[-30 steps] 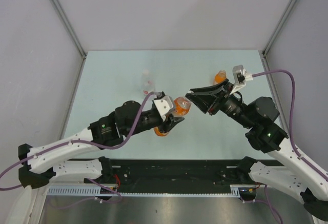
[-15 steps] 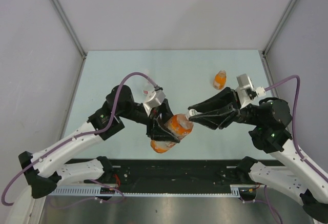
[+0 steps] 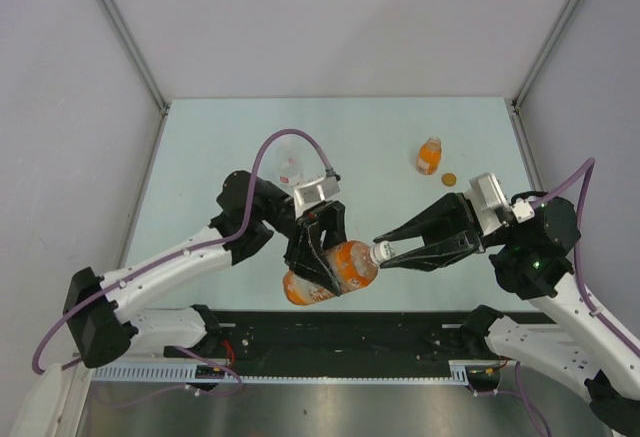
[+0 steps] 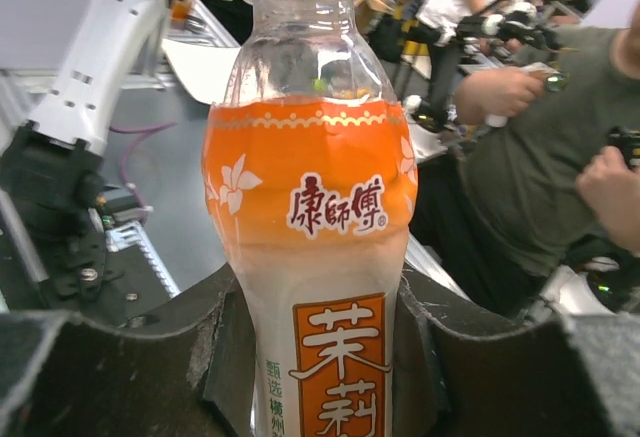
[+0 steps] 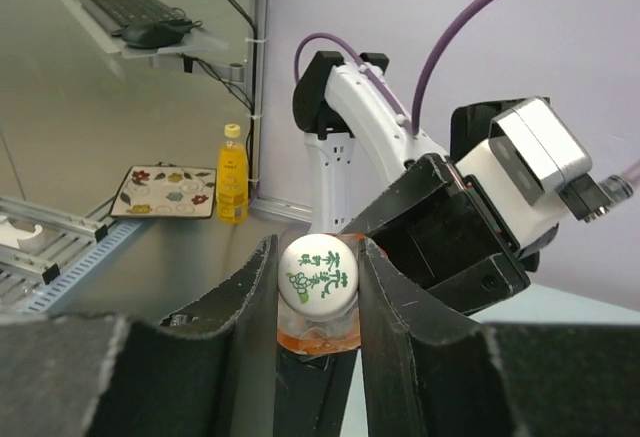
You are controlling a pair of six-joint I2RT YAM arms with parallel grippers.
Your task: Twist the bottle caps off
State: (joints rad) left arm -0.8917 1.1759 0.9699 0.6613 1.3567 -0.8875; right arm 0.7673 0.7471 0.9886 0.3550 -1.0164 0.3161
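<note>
My left gripper [image 3: 322,257] is shut on the body of the tall orange-drink bottle [image 3: 340,267], holding it lifted and tilted, neck toward the right; the bottle fills the left wrist view [image 4: 312,217] between my gripper [image 4: 315,357]. My right gripper [image 3: 384,249] is shut on the bottle's white cap [image 3: 380,252], which shows with green print between the fingers in the right wrist view [image 5: 318,275]. The short squat orange bottle [image 3: 429,156] stands at the back right with an orange cap [image 3: 449,179] lying beside it. The clear bottle [image 3: 289,166] stands at the back left, partly behind my left arm's cable.
The light table top [image 3: 200,187] is bounded by grey walls on three sides. A black rail [image 3: 340,332] with both arm bases runs along the near edge. The left arm's purple cable [image 3: 290,137] loops over the clear bottle.
Both arms have moved toward the near edge with the tall bottle between them. The right gripper has stayed shut on the white cap. The orange cap on the table has come into view.
</note>
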